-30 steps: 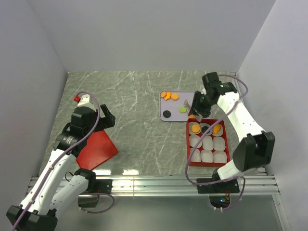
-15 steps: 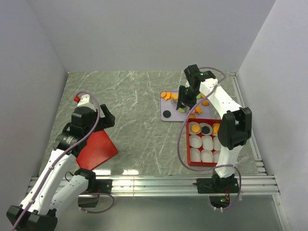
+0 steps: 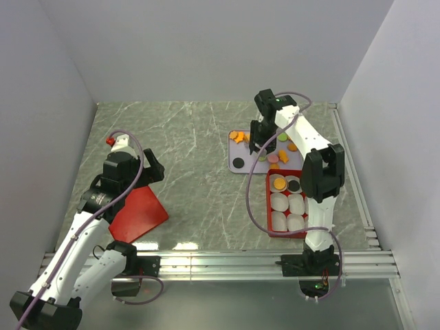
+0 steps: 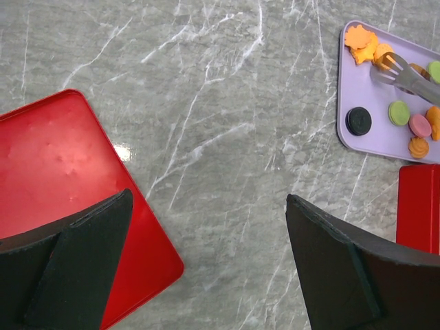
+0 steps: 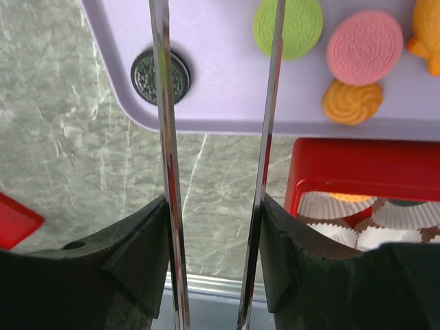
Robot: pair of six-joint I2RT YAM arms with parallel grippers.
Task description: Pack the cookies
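Note:
The cookies lie on a lavender tray (image 3: 232,150): orange ones (image 3: 238,137) at its far left corner, a black one (image 3: 238,163), a green one (image 5: 287,26), a pink one (image 5: 364,47) and an orange swirl (image 5: 350,102). Two more, orange (image 3: 279,183) and black (image 3: 294,184), sit in cups of the red box (image 3: 269,206). My right gripper (image 5: 214,203) is part open around metal tongs (image 5: 163,103), whose arms stand apart over the tray; their tips (image 4: 385,65) hover by the orange cookies. My left gripper (image 4: 207,198) hangs open over the table beside the red lid (image 4: 62,165).
White paper cups (image 5: 330,206) fill the red box, which sits just in front of the tray. The red lid (image 3: 139,213) lies flat at the near left. Grey walls close in the table on three sides.
My right arm has swung left with the tongs, from above the red box's far edge to over the left part of the tray. The left arm has not moved.

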